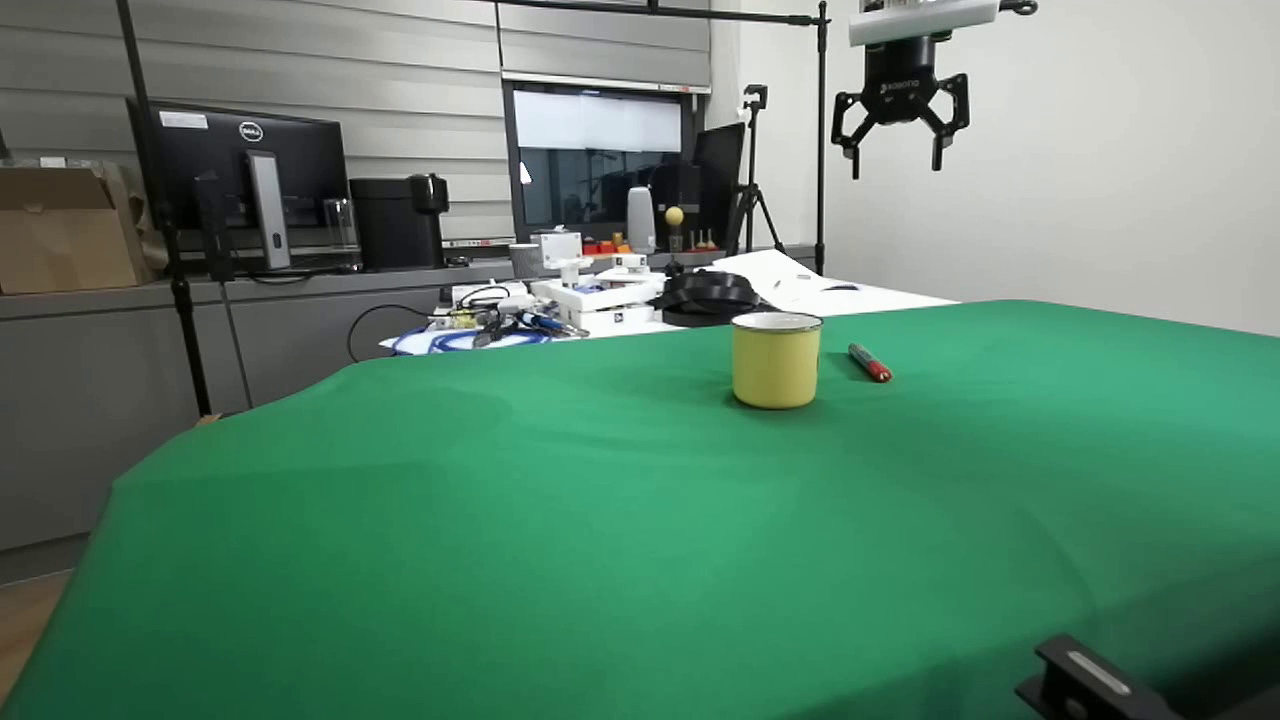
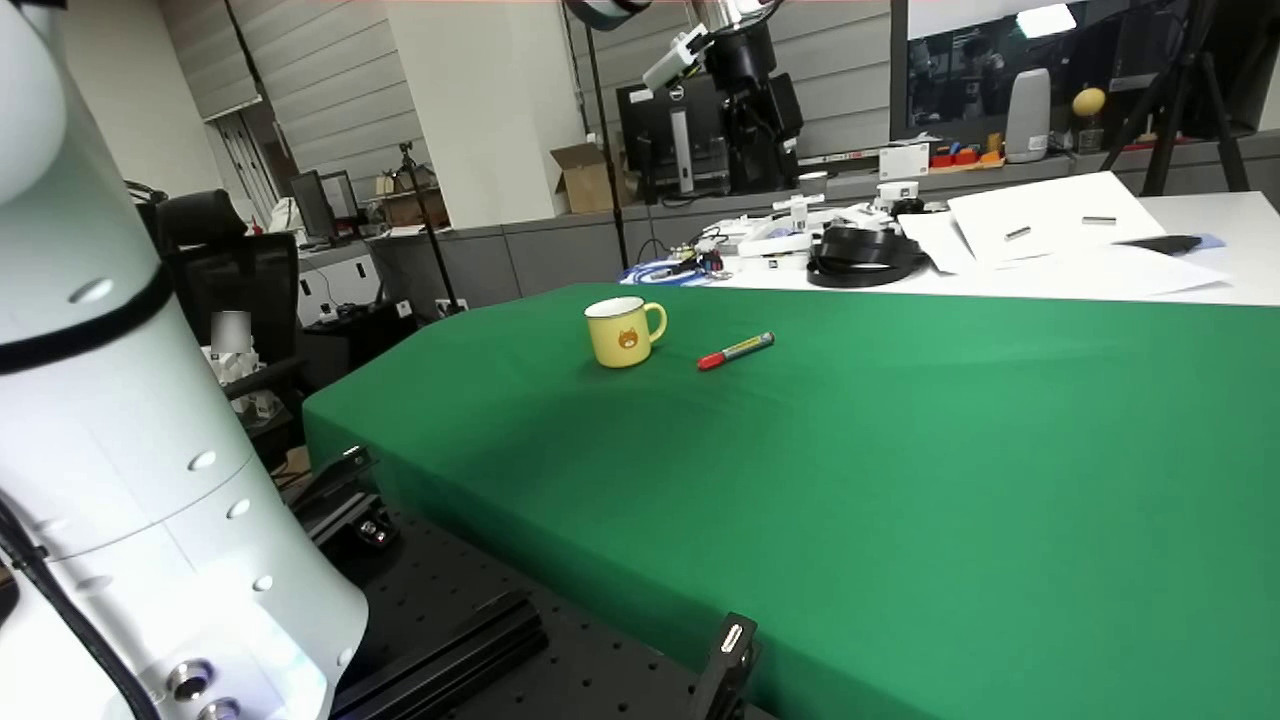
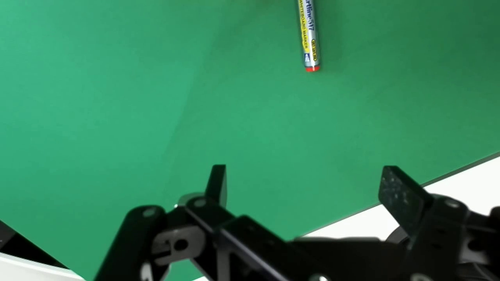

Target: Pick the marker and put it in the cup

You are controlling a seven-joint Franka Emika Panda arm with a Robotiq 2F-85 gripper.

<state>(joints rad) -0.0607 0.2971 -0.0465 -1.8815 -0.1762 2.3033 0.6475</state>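
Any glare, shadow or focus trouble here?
Wrist view: lettering on the thin silver and yellow marker is sharp, soft shadow alongside; both exterior views: faint shadow on the green cloth beside the short yellow cylindrical cup; an exterior view: white glare on the dark window, perhaps a reflected lamp.

in an exterior view: window (image 1: pixel 600 145); slatted panels (image 1: pixel 420 120) and dell monitor (image 1: pixel 235 170) left of it, grey cabinets (image 1: pixel 100 420) lower left, white wall (image 1: pixel 1100 170) right.
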